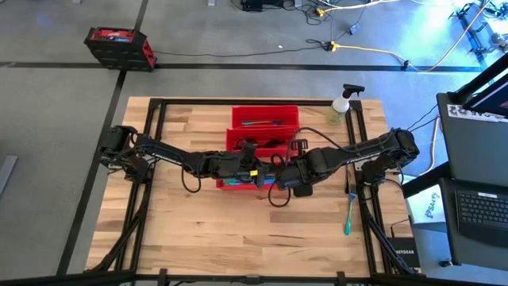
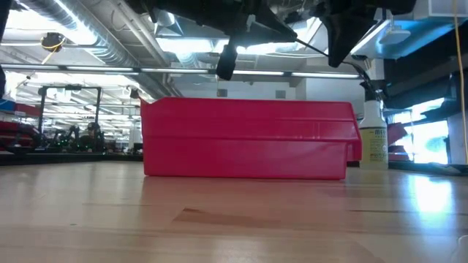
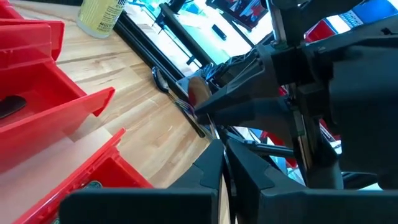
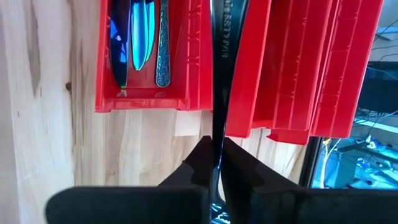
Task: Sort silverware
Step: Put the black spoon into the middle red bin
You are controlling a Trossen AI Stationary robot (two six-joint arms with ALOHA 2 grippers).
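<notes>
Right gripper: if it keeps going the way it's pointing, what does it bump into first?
Probably the red bins: the right gripper, shut on a dark utensil, points between two of them. Depth is unclear.

Little could be read. The spray bottle (image 2: 374,139) at the table's far right corner carried a yellowish label with dark print, but its words were too small to make out in the low view, and the left wrist view showed only blurred lines on it (image 3: 102,14). In the right wrist view, the dark utensil (image 4: 217,74) pinched in the right gripper (image 4: 216,163) bore a stamped marking along its handle, illegible.
</notes>
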